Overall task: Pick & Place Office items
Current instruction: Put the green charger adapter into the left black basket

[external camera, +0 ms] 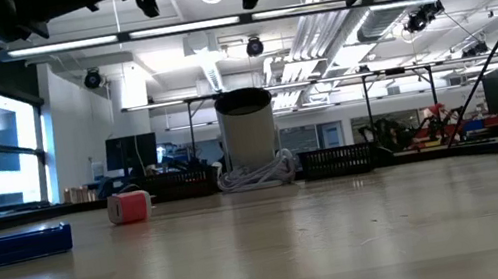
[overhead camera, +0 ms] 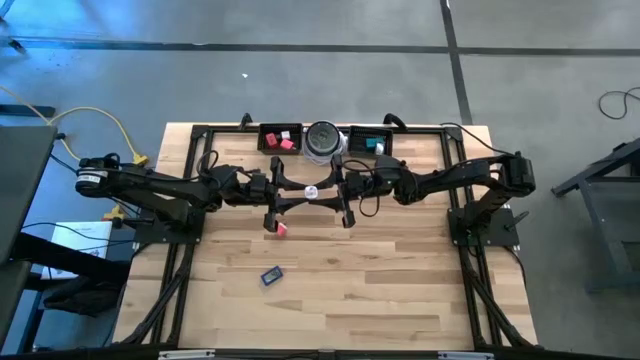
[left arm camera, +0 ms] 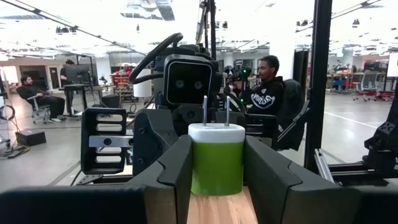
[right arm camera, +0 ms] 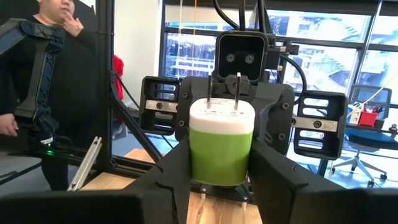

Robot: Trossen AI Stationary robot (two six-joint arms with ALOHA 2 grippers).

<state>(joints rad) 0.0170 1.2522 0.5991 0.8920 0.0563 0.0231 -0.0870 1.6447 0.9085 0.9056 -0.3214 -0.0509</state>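
Both grippers are meeting above the middle of the surface (overhead camera: 400,290), each facing the other, and between them a green-and-white plug adapter (left arm camera: 216,159) is hanging, prongs up. Left gripper (left arm camera: 216,180) and right gripper (right arm camera: 221,180) are each clamping its green body, so this looks like a handover from one arm to the other. A red block (overhead camera: 281,229) and a blue flat piece (overhead camera: 272,274) are waiting on the wood, while pink and teal pieces are already sitting in the black trays (overhead camera: 268,143) at the far edge.

On my wooden desk (overhead camera: 400,290) I see a pink block (overhead camera: 281,229), a blue flat piece (overhead camera: 271,275), two black trays (overhead camera: 281,139) and a tall whitish cylinder.
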